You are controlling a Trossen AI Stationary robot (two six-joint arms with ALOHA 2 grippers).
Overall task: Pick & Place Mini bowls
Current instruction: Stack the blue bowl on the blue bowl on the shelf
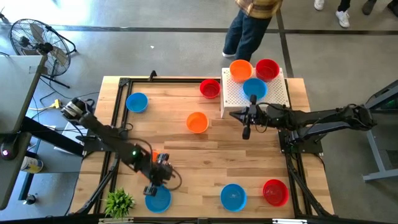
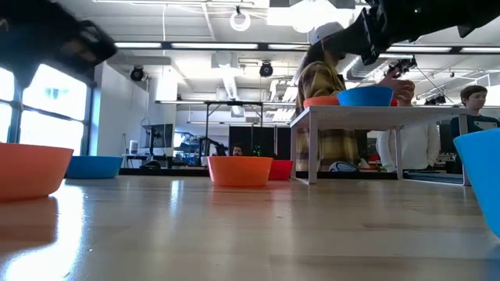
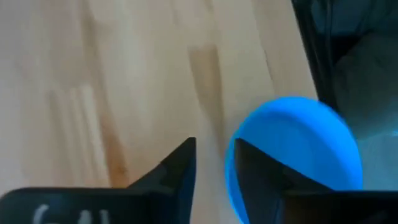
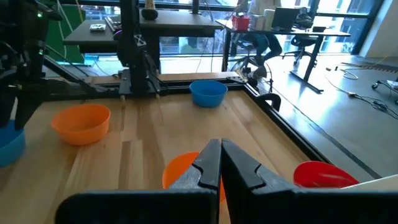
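Mini bowls (image 1: 197,122) all sit mouth-up, round, no long axis; scattered on the wood counter (image 1: 186,155): blue far left, red + orange mid, two blue + red at near edge; three more (orange, red, blue) atop white perforated box (image 1: 273,93). Left tool (image 1: 155,186) low at near-left blue bowl (image 3: 298,146), fingers spread, tips still above its rim. Right tool (image 1: 246,124) pressed together, empty, hovering just beside the box. Small green plant (image 1: 118,202) at counter's corner; person (image 1: 252,28) standing past the far edge; fan (image 1: 37,40) on grey floor.

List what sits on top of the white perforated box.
On the white perforated box sit three mini bowls: orange, red and blue. The bowls look empty.
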